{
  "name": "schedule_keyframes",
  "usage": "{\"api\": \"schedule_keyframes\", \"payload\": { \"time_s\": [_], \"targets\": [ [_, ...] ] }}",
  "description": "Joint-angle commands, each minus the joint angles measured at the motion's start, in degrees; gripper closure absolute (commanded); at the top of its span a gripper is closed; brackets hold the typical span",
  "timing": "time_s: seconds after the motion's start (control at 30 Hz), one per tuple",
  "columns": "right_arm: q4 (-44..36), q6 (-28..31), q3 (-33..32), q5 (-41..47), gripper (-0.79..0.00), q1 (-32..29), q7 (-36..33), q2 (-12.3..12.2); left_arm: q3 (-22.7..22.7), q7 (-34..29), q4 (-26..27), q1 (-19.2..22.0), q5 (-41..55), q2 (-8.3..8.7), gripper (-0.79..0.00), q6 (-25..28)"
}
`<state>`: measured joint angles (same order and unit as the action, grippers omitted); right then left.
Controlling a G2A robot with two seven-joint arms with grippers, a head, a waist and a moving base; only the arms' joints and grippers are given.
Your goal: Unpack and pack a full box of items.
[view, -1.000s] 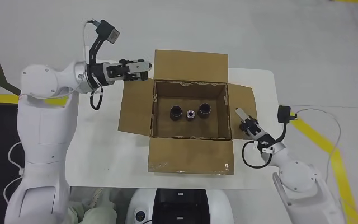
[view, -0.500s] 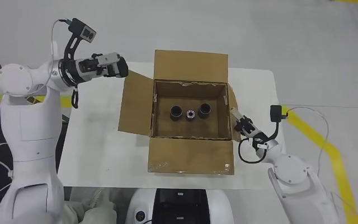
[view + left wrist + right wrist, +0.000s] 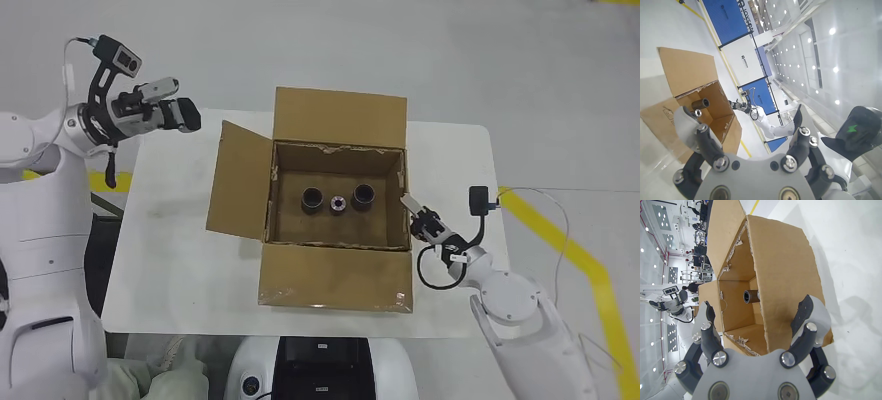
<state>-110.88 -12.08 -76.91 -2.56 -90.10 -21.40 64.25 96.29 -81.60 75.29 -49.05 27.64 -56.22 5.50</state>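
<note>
Near the far left corner of the white table (image 3: 160, 260), the left gripper (image 3: 186, 113) is held well apart from the box. Its two fingers (image 3: 685, 121) are spread wide, and nothing is held between them.

One open cardboard box (image 3: 340, 232) is set in the middle of the table. Four flaps are counted on it. The left flap (image 3: 238, 185) is angled outward, the far flap (image 3: 341, 116) is laid back, the near flap (image 3: 338, 280) is folded out toward the near edge, and the right flap (image 3: 783, 275) is folded down outside the box.

Three items are seen on the box floor, in one row from left to right. Two of them are dark cylinders: the left cylinder (image 3: 315, 201) and the right cylinder (image 3: 364, 196). One small silvery ring (image 3: 339, 205) is placed between them, just beside each.

At the right side of the box, the right gripper (image 3: 413, 208) is positioned at the folded-down right flap. Its two fingers (image 3: 804, 313) are parted widely, one above the level of the box rim and one lower, in front of the flap. The flap is not clamped, and it cannot be told whether it is touched by either finger.
</note>
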Motion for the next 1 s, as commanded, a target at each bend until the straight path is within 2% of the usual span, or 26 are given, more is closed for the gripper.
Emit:
{"api": "schedule_keyframes", "payload": {
  "time_s": [0.0,0.13,0.4,0.7,0.97],
  "targets": [
    [0.17,0.03,0.19,0.03,-0.785,0.19,-0.04,0.05,0.12,-0.17,-0.56,0.55,-0.46,0.28,-0.785,-0.77],
    [0.69,0.08,0.34,0.08,-0.785,0.57,-0.19,0.14,-0.06,-0.04,-2.25,1.43,-1.01,0.75,-0.785,-2.59],
    [-0.42,0.53,-1.44,-0.82,-0.785,0.02,0.23,0.03,-0.23,0.18,-5.16,2.89,-0.57,1.50,-0.785,-2.26],
    [-6.00,0.63,-3.60,-5.13,-0.785,-0.18,-0.25,-0.31,0.19,0.20,-9.58,5.45,-0.93,2.55,-0.785,-1.83],
    [-11.33,-0.27,-2.04,-9.80,-0.785,1.91,-2.49,-0.36,-0.70,0.11,-14.02,7.36,-0.50,3.15,-0.785,-0.74]
  ]
}}
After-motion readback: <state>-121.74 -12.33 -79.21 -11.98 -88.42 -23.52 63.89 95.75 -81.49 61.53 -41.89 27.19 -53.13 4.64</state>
